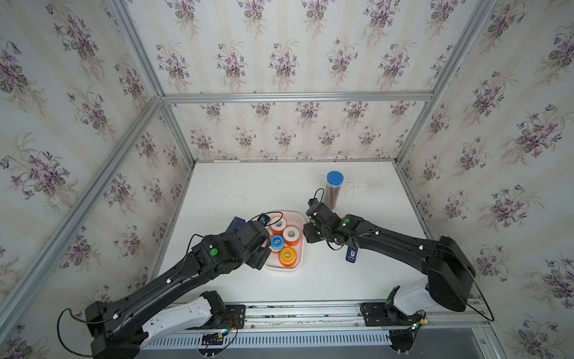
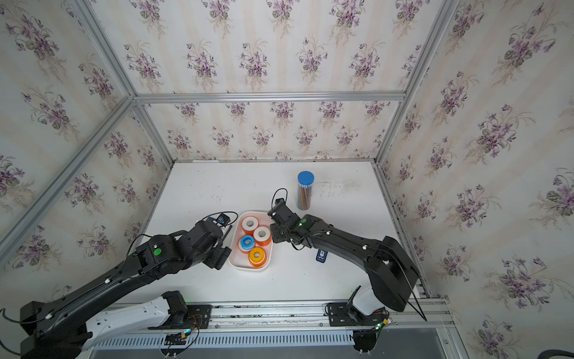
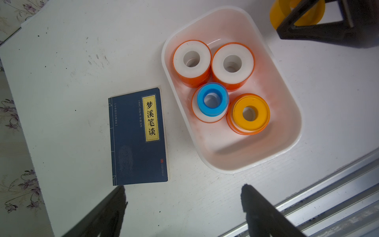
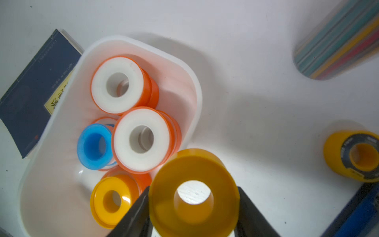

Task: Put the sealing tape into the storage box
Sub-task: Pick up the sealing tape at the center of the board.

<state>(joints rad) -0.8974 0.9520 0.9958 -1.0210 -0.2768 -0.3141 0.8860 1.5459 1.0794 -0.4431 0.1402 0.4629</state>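
The storage box (image 1: pixel 283 269) (image 2: pixel 248 268) (image 3: pixel 246 151) (image 4: pixel 51 195) is a shallow white tray at mid-table. In it stand two white-faced sealing tape rolls with orange rims (image 1: pixel 278 223) (image 1: pixel 291 233). A blue roll (image 1: pixel 276 241) (image 3: pixel 212 99) and a yellow roll (image 1: pixel 287 255) (image 3: pixel 250 112) each rest on an orange-rimmed roll. My right gripper (image 4: pixel 192 190) (image 1: pixel 309 234) is shut on another yellow roll (image 4: pixel 164 205) (image 3: pixel 297 12), just outside the box's right rim, above the table. A black-yellow roll (image 4: pixel 354 157) lies on the table beyond it. My left gripper (image 3: pixel 183 192) (image 1: pixel 260 258) is open and empty at the box's left side.
A navy booklet (image 3: pixel 137 137) (image 1: pixel 236 222) lies flat against the box's left side. A clear tube of coloured pencils with a blue lid (image 1: pixel 334 189) (image 4: pixel 338 45) stands behind the right arm. A blue-and-black bar (image 1: pixel 351 255) lies under the right forearm. Aluminium rails (image 3: pixel 328 195) edge the table front.
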